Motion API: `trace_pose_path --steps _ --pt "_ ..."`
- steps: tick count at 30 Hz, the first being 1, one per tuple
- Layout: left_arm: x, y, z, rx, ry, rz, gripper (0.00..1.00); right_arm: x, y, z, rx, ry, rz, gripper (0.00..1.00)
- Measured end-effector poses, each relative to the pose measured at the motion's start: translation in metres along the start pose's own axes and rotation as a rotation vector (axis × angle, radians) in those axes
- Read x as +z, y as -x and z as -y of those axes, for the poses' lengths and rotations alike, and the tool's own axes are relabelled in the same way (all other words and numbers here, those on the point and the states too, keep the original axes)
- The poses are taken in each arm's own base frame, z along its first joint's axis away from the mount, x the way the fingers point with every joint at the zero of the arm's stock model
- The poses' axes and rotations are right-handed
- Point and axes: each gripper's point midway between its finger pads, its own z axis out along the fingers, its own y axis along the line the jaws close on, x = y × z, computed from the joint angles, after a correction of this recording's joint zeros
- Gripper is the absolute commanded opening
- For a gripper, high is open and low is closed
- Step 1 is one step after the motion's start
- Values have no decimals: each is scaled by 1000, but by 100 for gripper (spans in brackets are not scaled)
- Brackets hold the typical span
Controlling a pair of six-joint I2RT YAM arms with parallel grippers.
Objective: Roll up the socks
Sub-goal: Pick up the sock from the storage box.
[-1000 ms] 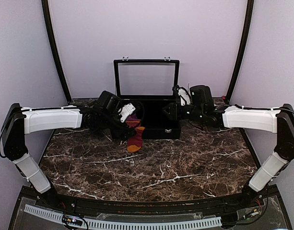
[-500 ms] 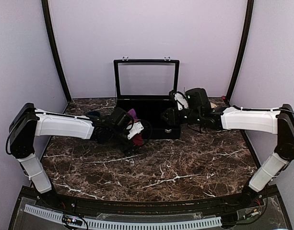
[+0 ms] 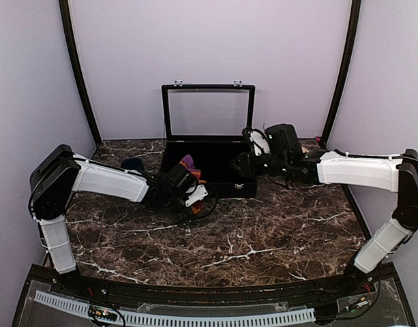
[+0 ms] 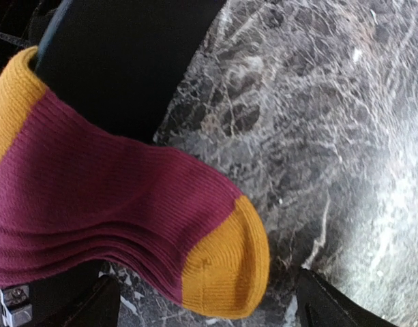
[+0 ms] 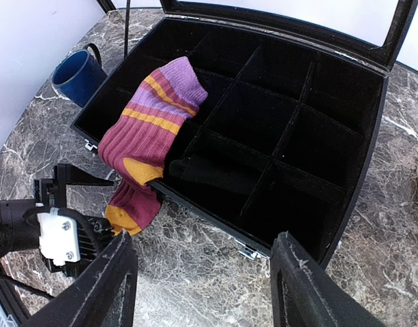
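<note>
ribbed maroon sock [image 5: 137,139], orange toe, over box [image 5: 290,204] rim | L jaws spread | R jaws spread

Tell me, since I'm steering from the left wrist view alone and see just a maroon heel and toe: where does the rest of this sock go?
Observer: The maroon sock drapes over the front wall of the open black case; its purple-banded cuff lies inside a front-left compartment.
Operator: And the other sock?
Observer: A dark fabric bundle, probably it, lies in the compartment beside that cuff.
Operator: Is the right claw in the way?
Observer: No; the right claw hangs open and empty above the case's front edge, right of the sock.
</note>
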Motion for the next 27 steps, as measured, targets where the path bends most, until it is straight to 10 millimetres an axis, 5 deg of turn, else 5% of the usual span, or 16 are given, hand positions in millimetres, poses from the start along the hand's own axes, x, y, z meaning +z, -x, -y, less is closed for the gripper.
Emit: trace_pose_path --steps 15,27 --pt "15 20 -1 31 -32 -35 80 -13 13 0 -11 -11 39 62" --pt "18 15 14 -12 -175 -120 51 -19 16 1 -18 -19 51 61"
